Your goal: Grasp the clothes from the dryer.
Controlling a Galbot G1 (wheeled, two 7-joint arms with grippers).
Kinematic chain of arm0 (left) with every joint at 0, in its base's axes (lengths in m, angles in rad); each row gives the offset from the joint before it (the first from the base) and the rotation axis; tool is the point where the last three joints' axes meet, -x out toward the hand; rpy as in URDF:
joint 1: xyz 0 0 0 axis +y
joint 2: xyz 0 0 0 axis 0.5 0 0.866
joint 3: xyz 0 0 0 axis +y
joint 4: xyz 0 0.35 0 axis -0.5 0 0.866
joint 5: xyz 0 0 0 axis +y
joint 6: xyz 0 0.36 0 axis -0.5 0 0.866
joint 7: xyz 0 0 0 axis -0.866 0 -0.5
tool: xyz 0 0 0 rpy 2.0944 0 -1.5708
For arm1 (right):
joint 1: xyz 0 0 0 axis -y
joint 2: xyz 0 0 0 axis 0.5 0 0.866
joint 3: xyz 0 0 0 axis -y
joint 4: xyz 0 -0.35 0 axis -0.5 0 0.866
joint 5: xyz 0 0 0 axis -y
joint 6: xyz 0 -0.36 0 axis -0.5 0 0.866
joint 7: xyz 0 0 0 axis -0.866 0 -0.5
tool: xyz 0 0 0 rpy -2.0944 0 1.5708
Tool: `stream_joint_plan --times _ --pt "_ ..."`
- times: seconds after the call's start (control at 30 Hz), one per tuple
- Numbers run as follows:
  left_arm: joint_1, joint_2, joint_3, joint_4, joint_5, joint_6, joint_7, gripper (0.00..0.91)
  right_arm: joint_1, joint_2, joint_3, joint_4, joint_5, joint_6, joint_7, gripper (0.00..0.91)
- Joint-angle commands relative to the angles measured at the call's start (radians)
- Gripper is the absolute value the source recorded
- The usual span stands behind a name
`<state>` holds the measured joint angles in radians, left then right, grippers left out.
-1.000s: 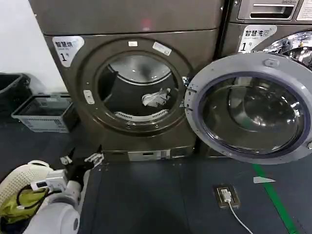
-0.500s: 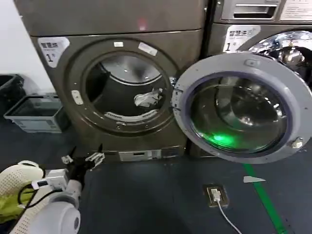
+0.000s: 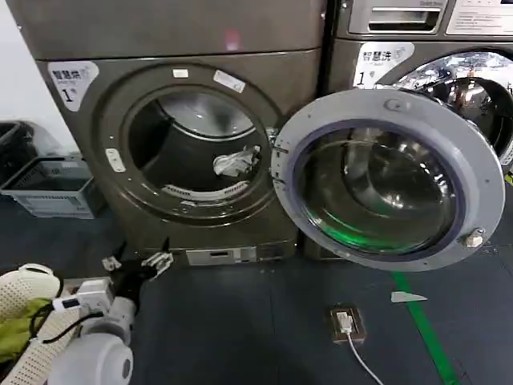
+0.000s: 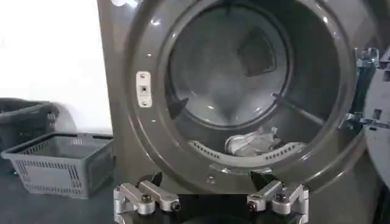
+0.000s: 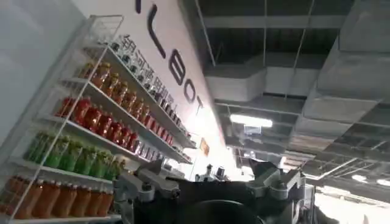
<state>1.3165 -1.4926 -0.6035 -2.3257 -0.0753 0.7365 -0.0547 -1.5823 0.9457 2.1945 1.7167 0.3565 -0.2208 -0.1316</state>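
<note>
The dryer (image 3: 108, 120) stands ahead with its round door (image 3: 345, 112) swung wide open to the right. A small white and pale grey bundle, the clothes (image 3: 235, 163), lies low at the right of the dark drum, just behind the perforated lip. My left gripper (image 3: 135, 262) hangs low over the floor in front of the dryer's base, open and holding nothing. In the left wrist view, that gripper (image 4: 208, 181) faces the porthole from below, and the clothes (image 4: 251, 143) rest inside the dryer (image 4: 146, 152), well apart from it. My right gripper (image 5: 207, 165) is open and points up at shelves and ceiling.
A grey slatted basket (image 3: 48, 188) and a dark bin (image 3: 12, 140) sit left of the dryer. A white mesh hamper (image 3: 20, 293) with yellow-green cloth is at my lower left. A second machine (image 3: 457, 80) with a steel drum stands behind the door. A floor socket (image 3: 345, 322) and green tape (image 3: 425, 337) lie to the right.
The dryer, its door and the basket have slid leftward in the head view. My left gripper keeps about the same place and stays open. The clothes lie unmoved in the drum.
</note>
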Motion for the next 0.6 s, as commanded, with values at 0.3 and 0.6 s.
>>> stream_joint_plan --times 0.3,0.6 --pt "0.006 -0.004 0.005 0.0 0.014 0.049 0.001 0.907 -0.006 0.011 0.021 -0.013 0.036 0.042 0.041 0.907" --pt "0.011 0.001 0.003 -0.006 0.016 0.049 0.008 0.907 -0.004 0.024 0.024 -0.009 0.059 0.054 0.054 0.907"
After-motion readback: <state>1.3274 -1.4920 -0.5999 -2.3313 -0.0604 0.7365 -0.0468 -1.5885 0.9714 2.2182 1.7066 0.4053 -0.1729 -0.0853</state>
